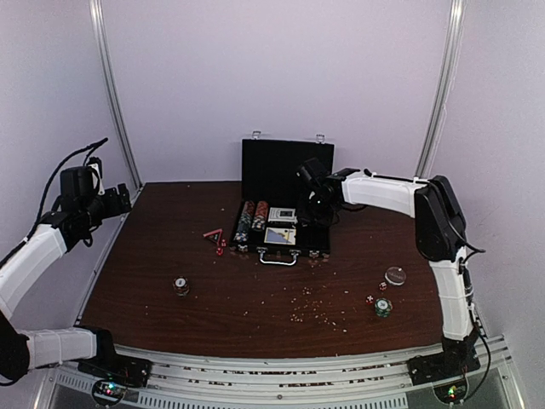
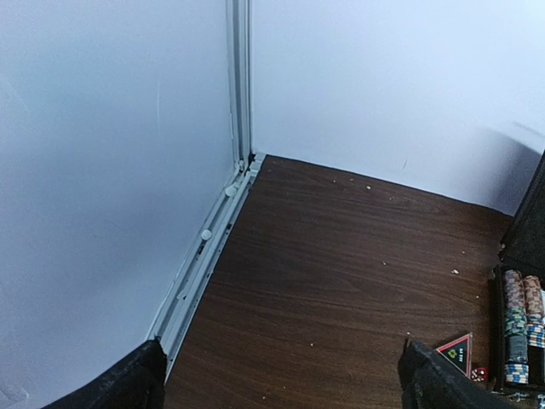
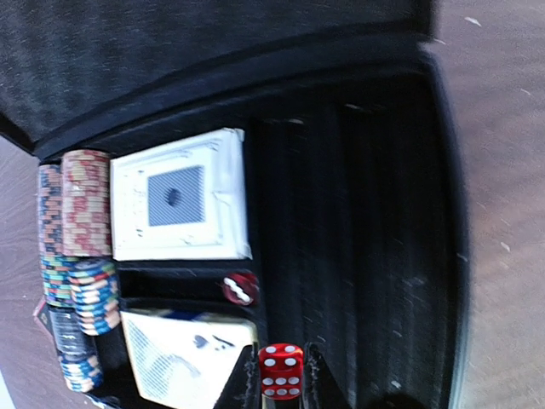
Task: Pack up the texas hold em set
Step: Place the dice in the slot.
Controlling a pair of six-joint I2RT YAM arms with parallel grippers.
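The black case (image 1: pixel 313 241) lies open at the back middle of the table with its lid (image 1: pixel 285 166) upright. My right gripper (image 1: pixel 308 207) hovers over it, shut on a red die (image 3: pixel 281 379) between its fingers (image 3: pixel 317 375). Below it the case (image 3: pixel 366 256) holds two card decks (image 3: pixel 180 196) (image 3: pixel 183 358), rows of striped chips (image 3: pixel 77 256) and another red die (image 3: pixel 241 288). The chip grooves on the right are bare. My left gripper (image 1: pixel 115 200) hangs open and empty at the far left, its fingers (image 2: pixel 443 383) wide over bare wood.
Loose on the table are a red triangle (image 1: pixel 213 234) with small dice (image 1: pixel 220 248) left of the case, a chip stack (image 1: pixel 181 285) at front left, a green chip stack (image 1: pixel 382 307), a clear disc (image 1: pixel 395 275) and dice (image 1: pixel 382 285) at right. Crumbs are scattered in front.
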